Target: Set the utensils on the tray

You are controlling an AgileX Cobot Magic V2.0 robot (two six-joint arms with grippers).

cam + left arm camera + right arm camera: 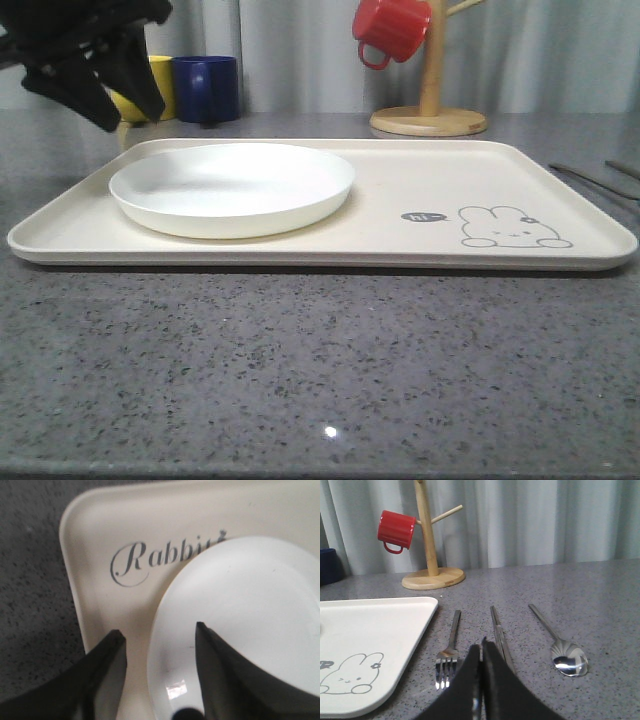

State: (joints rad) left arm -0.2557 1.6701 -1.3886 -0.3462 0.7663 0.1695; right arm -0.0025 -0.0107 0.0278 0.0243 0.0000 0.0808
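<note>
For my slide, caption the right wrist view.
Shut right gripper over silver metal fork, knife and spoon lying on grey counter beside cream rabbit tray.

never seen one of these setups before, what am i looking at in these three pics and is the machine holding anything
This is a two-armed robot at a grey table. One picture looks forward from the robot. The other two come from cameras on its wrists, so the dark shapes there are its own fingers.

On the table lies a cream tray with a rabbit drawing, and a white plate rests on it. The left gripper hangs open above the plate's edge, holding nothing.

Beside the tray lie a fork, a knife and a spoon, none on the tray yet. The right gripper is shut and empty, near the knife. Behind stands a wooden mug stand with a red mug.
</note>
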